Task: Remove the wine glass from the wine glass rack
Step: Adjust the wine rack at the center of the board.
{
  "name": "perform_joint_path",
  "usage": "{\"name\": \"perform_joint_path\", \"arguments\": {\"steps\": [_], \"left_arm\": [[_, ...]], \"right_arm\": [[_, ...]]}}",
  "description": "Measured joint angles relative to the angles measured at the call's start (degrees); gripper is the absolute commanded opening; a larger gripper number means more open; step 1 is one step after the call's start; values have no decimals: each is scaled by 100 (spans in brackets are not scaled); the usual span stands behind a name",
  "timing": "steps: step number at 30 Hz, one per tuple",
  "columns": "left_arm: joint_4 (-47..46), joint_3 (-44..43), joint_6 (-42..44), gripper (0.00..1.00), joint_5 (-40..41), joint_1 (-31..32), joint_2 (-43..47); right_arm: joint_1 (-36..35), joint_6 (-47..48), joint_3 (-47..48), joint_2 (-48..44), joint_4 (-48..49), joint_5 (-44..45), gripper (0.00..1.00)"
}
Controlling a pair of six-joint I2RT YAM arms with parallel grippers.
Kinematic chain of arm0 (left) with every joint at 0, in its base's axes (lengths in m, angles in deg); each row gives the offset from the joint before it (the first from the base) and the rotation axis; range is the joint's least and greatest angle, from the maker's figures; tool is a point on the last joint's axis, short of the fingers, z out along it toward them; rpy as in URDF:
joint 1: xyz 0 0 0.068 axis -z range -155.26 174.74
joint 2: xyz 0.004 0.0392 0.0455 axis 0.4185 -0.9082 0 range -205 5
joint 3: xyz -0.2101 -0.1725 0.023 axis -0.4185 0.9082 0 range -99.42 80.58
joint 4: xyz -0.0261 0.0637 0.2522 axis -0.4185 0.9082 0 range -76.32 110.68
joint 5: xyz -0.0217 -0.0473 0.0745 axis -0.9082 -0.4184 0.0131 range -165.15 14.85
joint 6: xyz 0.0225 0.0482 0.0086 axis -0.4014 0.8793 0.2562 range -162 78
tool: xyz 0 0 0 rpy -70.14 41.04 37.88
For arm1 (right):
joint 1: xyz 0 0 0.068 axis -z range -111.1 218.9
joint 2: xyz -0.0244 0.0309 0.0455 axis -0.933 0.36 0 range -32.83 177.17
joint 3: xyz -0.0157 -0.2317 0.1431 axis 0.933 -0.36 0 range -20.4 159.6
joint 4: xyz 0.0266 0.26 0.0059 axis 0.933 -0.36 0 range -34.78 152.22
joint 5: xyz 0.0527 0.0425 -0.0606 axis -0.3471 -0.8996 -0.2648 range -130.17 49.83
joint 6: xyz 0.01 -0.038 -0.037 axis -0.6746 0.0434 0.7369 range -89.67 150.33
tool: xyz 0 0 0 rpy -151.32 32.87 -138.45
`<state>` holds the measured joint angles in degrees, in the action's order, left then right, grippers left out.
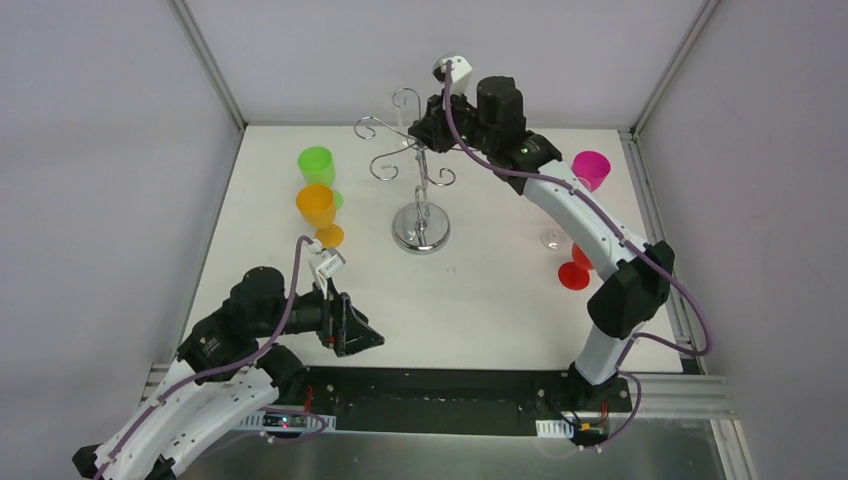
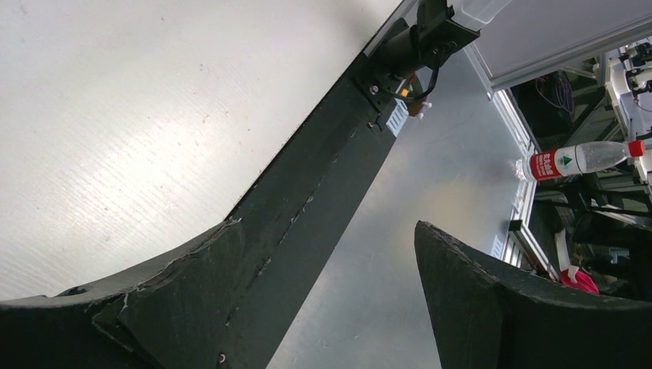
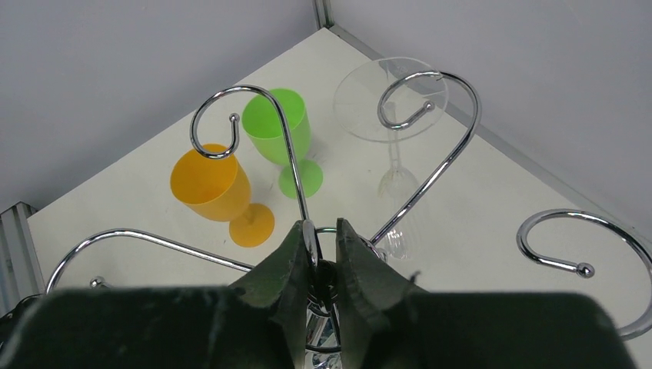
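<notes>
The chrome wine glass rack (image 1: pixel 420 238) stands at mid-table on its round mirrored base. In the right wrist view a clear wine glass (image 3: pixel 392 100) hangs upside down by its foot from a scrolled arm of the rack (image 3: pixel 585 270), bowl below. My right gripper (image 1: pixel 422 130) (image 3: pixel 321 224) sits at the top of the rack with its fingers closed in on the centre where the arms meet. That glass is off to the side of the fingers, untouched. My left gripper (image 1: pixel 362 335) (image 2: pixel 324 224) hovers open and empty over the table's near edge.
A green glass (image 1: pixel 317 165) and an orange glass (image 1: pixel 316 208) stand left of the rack. A magenta glass (image 1: pixel 590 168), a red one (image 1: pixel 575 270) and a clear one (image 1: pixel 552 238) stand to the right by my right arm. Walls enclose the table.
</notes>
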<state>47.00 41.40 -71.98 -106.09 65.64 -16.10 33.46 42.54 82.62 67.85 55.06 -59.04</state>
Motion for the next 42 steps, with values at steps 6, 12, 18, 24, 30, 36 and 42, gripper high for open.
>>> {"name": "perform_joint_path", "arguments": {"steps": [6, 12, 18, 24, 30, 36, 42], "left_arm": [[-2, 0, 2, 84, 0, 0, -11], [0, 0, 4, 84, 0, 0, -15], [0, 0, 4, 84, 0, 0, -15], [0, 0, 4, 84, 0, 0, -15], [-2, 0, 4, 85, 0, 0, -15], [0, 0, 4, 85, 4, 0, -15], [-2, 0, 4, 85, 7, 0, -15]], "right_arm": [[11, -15, -162, -26, 275, -68, 0], [52, -13, -535, -208, 651, -262, 0], [177, 15, -852, -413, 890, -765, 0], [341, 168, -1095, -621, 964, -1626, 0], [546, 258, -1287, -769, 1075, -2522, 0], [645, 236, -1287, -769, 1056, -3008, 0], [675, -61, -1285, -743, 1071, -3342, 0]]}}
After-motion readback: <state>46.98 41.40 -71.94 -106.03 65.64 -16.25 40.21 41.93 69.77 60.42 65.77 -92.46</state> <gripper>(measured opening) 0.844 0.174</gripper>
